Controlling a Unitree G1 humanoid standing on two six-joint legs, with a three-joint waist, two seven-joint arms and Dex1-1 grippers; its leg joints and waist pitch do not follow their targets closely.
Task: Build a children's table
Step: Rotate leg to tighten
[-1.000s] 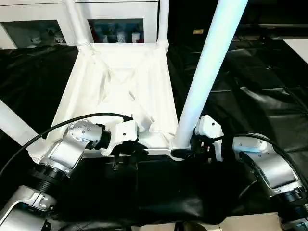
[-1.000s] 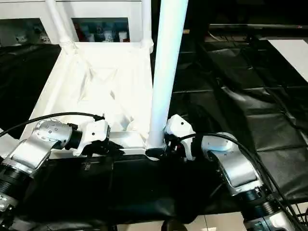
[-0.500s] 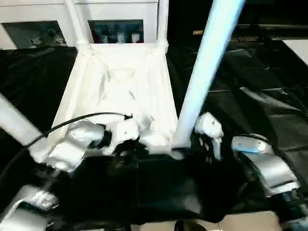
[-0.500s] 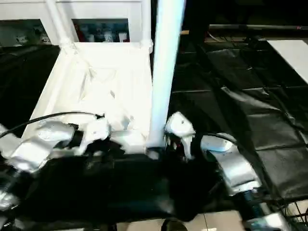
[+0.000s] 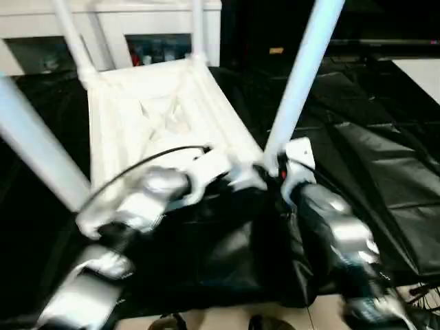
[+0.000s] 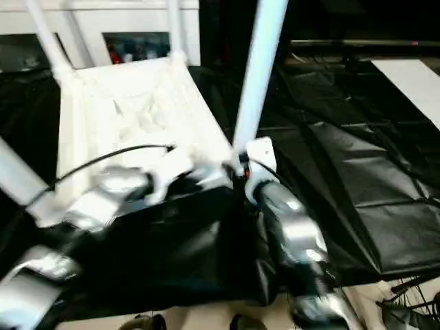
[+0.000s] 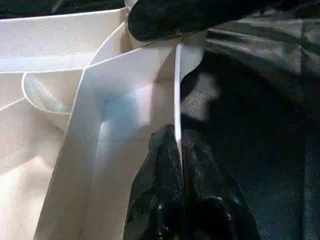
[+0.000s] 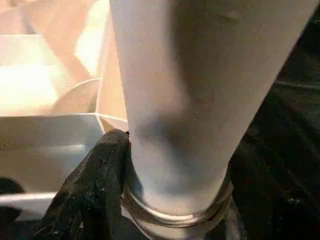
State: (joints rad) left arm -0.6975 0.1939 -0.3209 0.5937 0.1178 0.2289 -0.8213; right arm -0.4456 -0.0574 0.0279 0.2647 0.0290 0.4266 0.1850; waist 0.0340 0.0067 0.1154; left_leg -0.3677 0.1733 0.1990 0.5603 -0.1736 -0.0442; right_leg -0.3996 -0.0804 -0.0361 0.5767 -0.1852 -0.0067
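The children's table (image 5: 161, 117) lies upside down on crinkled black plastic sheeting (image 5: 385, 158), its square tabletop of smooth white plastic turned underside up. That underside is a shallow tray with raised rim walls and moulded ribs crossing in an X (image 5: 165, 113). Four white tubular legs stand up from its corner sockets, so the legs' long axes run upward and away from the sheeting.

At the left, the near-left leg (image 5: 38, 148) slants up toward the left edge of the head view. The far-left leg (image 5: 72, 38) and far-right leg (image 5: 197, 27) rise from the corners next to the white cabinet (image 5: 137, 20) at the back.

The left gripper (image 7: 177, 150) is closed on the thin near rim wall of the tabletop; in the left wrist view its two glossy black fingers (image 7: 155, 190) pinch the white edge between them. A black cable (image 5: 137, 165) arcs over the silver left forearm (image 5: 137, 203).

Farther right, the near-right leg (image 5: 302, 69) leans up and to the right, a smooth round tube seated in the round corner socket (image 8: 175, 215). The right gripper (image 5: 278, 168) clasps this leg just above the socket; one textured black finger (image 8: 95, 190) presses against the tube's side in the right wrist view. The silver right forearm (image 5: 337, 234) reaches in from the near right.
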